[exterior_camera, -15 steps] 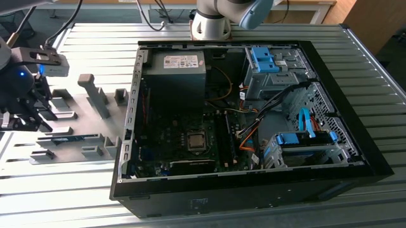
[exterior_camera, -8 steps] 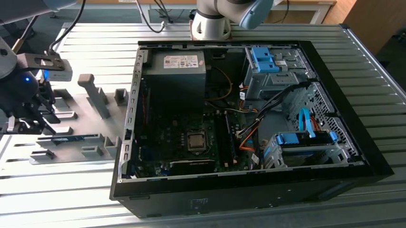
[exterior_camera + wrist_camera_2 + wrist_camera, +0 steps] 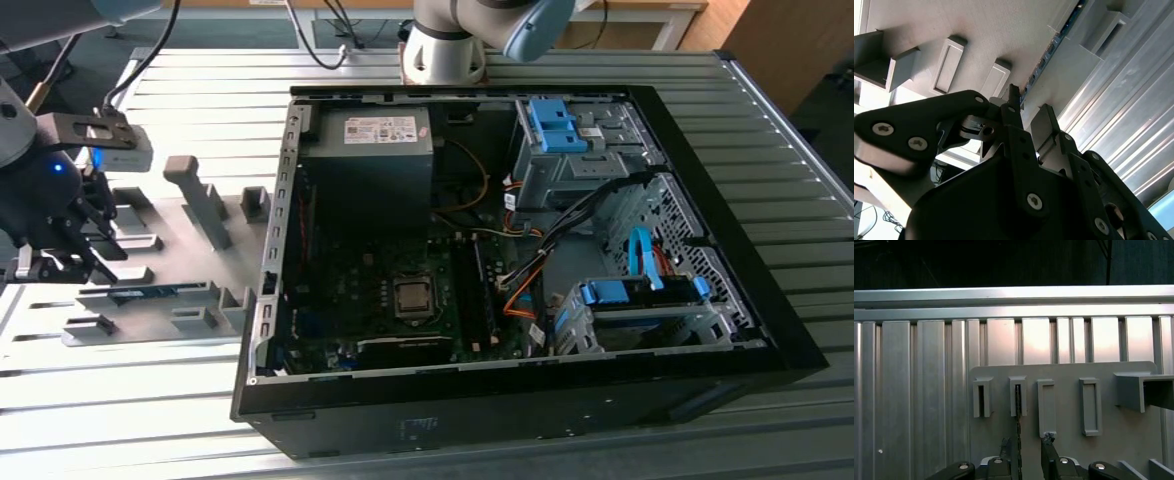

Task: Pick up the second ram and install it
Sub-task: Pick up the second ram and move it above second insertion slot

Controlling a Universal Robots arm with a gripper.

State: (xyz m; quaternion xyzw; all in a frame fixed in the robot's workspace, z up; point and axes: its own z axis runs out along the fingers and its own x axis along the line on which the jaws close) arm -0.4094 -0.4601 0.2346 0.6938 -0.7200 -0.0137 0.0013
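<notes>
The gripper's (image 3: 1025, 442) fingers (image 3: 1050, 455) stood slightly apart astride the memory stick (image 3: 1017, 415), on edge in its grey holder (image 3: 1023, 397) on the table (image 3: 919, 390). Sitting nearer one finger, the stick could tilt and bind in the far slot when squeezed.

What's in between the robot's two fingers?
That's the second ram, seen edge-on in the first wrist view. It stands in a grey holder and runs between the open fingers of the gripper, with a gap on each side.
</notes>
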